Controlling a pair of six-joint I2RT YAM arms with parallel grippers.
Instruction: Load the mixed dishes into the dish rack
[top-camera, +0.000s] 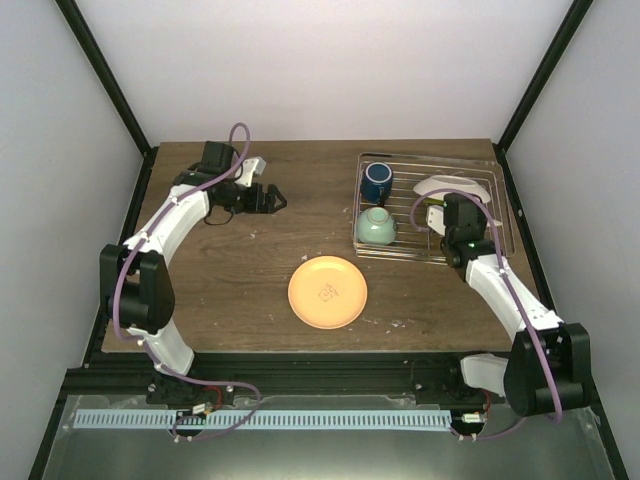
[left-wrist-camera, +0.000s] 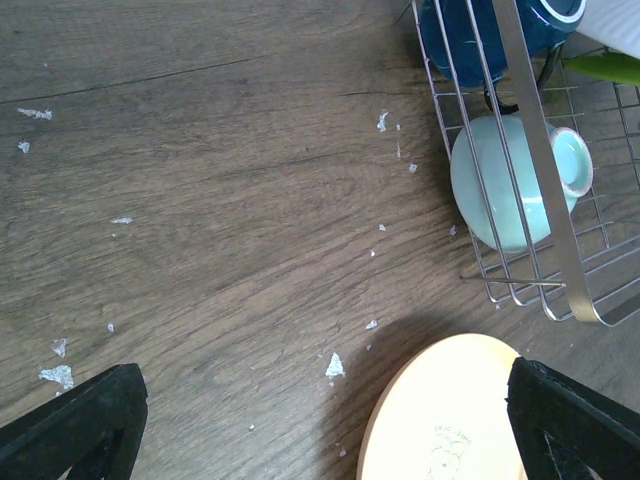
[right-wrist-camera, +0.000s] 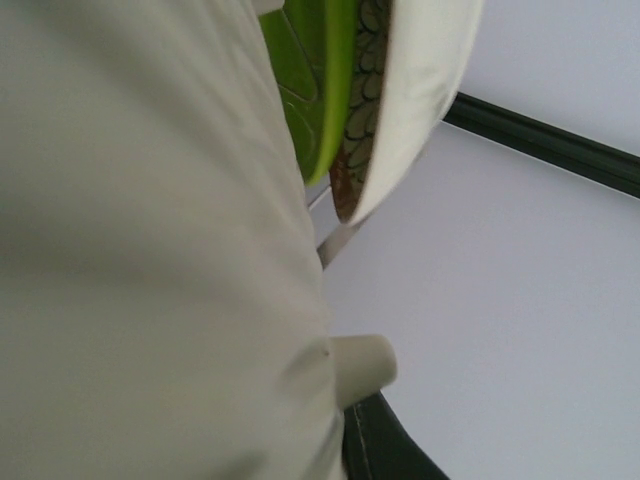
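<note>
Dish rack of thin silver wire (top-camera: 410, 165) sits at the far right corner of the dark wood-grain bench (top-camera: 250, 270), already carrying a dark blue mug (top-camera: 377, 182) at its far left end and a pale mint-green bowl (top-camera: 376, 228) lying upside down just in front of the mug. Further right in the rack, a round plate with a pale cream underside (top-camera: 452, 186) leans on edge; the right wrist view shows a bright green plate (right-wrist-camera: 320, 80) pressed close beside a cream-backed plate with a petal pattern (right-wrist-camera: 420, 90). The right claw (top-camera: 437, 215) is closed and hangs over the rack right at the leaning plate, though whether it pinches anything cannot be told. A round orange plate (top-camera: 327, 291) lies flat on the bench near the middle, apart from the rack. The left claw (top-camera: 272, 200) hovers over bare wood at the far left with its dark fingers (left-wrist-camera: 85, 420) spread wide and nothing between them.
</note>
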